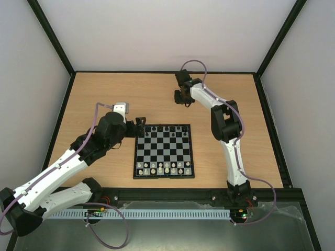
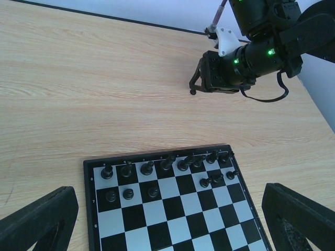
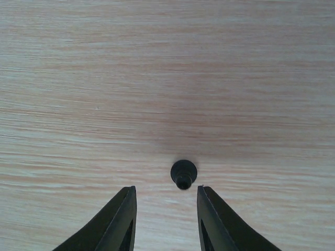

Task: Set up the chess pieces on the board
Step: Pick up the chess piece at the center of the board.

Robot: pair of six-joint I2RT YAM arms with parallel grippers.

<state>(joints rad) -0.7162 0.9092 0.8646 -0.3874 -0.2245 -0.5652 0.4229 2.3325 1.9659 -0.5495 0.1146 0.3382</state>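
Note:
The board [image 1: 163, 150] lies in the middle of the table. Several black chess pieces [image 2: 166, 164] line its far row, and a few black pawns [image 2: 127, 194] stand in the row before it. One black pawn [image 3: 183, 174] stands upright on the bare wood beyond the board. My right gripper [image 3: 166, 189] hangs over it, open, with the pawn just ahead of the fingertips and touching neither. The same gripper [image 1: 182, 99] shows in the top view past the board's far edge. My left gripper [image 2: 167, 209] is wide open and empty above the board's far left part [image 1: 139, 127].
Pale chess pieces [image 1: 163, 167] fill the board's two near rows. Black frame rails [image 1: 68, 104] border the wooden table on the left, right and back. The right arm [image 1: 225, 125] reaches along the board's right side.

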